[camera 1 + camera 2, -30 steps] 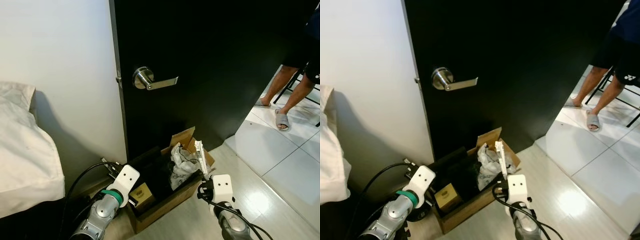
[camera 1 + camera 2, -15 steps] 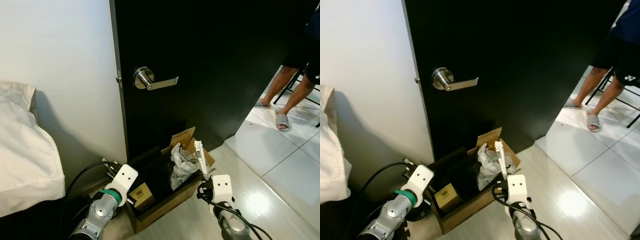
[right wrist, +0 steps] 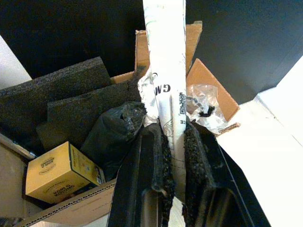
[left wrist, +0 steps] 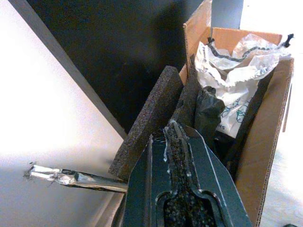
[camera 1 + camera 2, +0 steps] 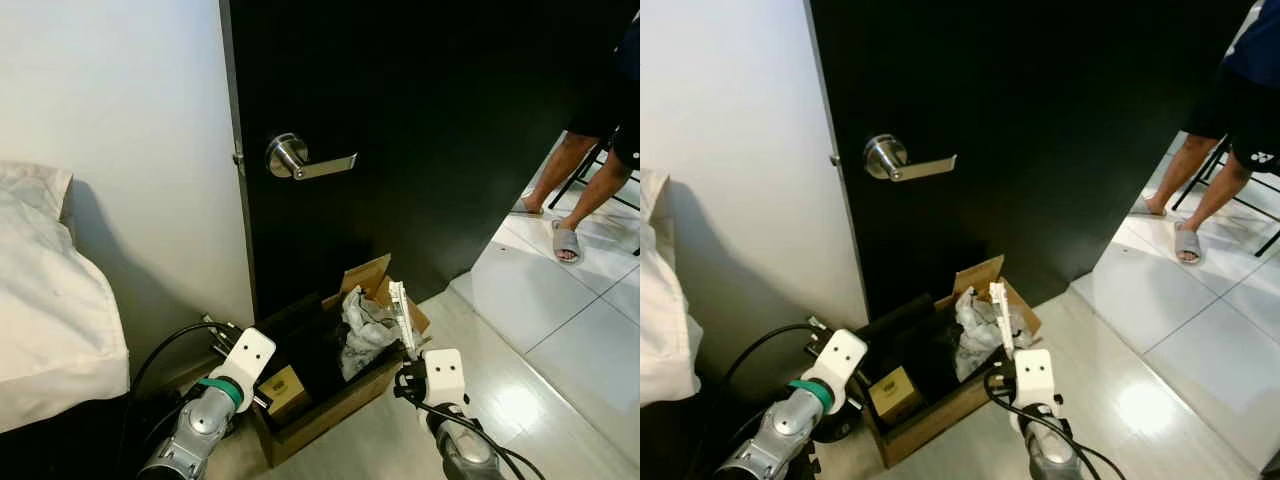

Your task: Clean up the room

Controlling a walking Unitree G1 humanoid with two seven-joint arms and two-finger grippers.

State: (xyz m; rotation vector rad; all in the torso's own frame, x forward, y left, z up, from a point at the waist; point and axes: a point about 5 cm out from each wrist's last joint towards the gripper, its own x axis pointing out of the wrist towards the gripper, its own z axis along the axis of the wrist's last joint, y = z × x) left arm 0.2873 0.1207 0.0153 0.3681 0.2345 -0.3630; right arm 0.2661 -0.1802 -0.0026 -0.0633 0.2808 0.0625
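Right gripper (image 3: 173, 165) clamping white packet (image 3: 165, 71), above cardboard box (image 5: 345, 405)

Right tool (image 3: 172, 165) clamped on a white paper roll (image 3: 165, 61) above the cardboard box (image 3: 208, 85) of foam slabs (image 3: 71, 94).

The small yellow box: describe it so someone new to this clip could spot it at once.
Find the black door; at its foot stands an open cardboard box of rubbish. The small yellow box sits in the corner nearest the left tool, beside dark foam slabs and a black bag, the only yellow, printed item there.
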